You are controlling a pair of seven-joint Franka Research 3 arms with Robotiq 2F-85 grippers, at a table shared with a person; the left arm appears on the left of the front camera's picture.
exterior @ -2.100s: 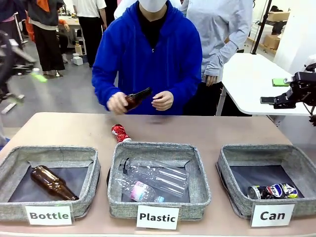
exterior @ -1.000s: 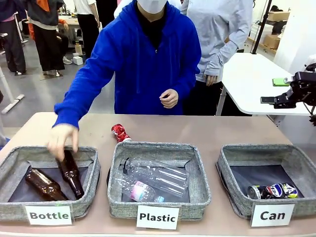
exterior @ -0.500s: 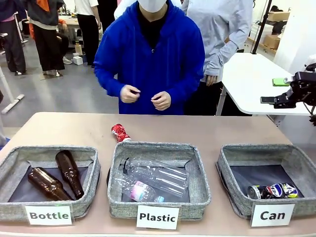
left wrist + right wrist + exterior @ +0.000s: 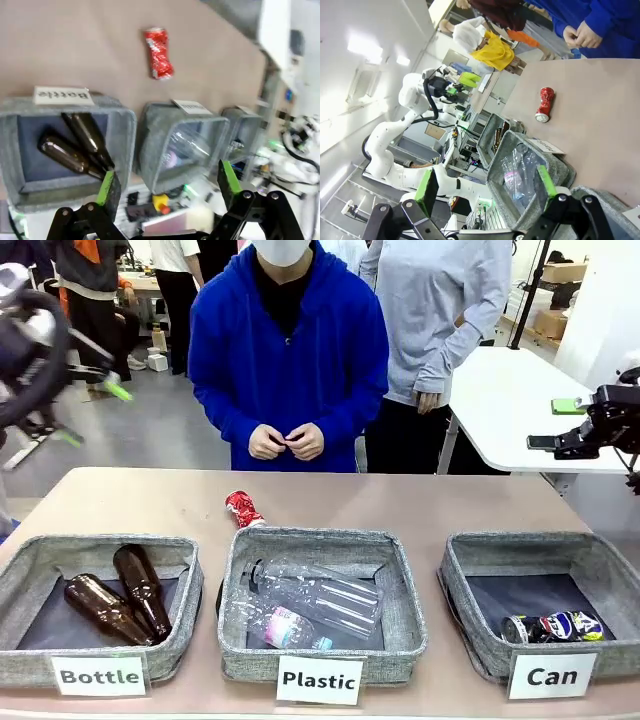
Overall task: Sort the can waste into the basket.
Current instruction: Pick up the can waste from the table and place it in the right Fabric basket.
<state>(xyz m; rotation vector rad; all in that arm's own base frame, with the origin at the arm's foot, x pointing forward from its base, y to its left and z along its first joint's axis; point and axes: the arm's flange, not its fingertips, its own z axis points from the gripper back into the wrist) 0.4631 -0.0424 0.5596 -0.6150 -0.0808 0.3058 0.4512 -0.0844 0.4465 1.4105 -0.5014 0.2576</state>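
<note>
- Red can [image 4: 243, 510]: crushed, white-marked, behind Plastic basket [image 4: 322, 537].
- Black can [image 4: 556, 626]: crushed, in Can basket [image 4: 462, 552].
- Left gripper [image 4: 167, 171], right gripper [image 4: 485, 172]: spread wide, empty.
- Since earlier: left arm [image 4: 32, 345] entered; cans unmoved.

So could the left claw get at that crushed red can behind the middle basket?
Probably yes: the crushed red metal can lies uncovered on the tan table, the person's hands are off it, and the left claw hangs open above.
</note>
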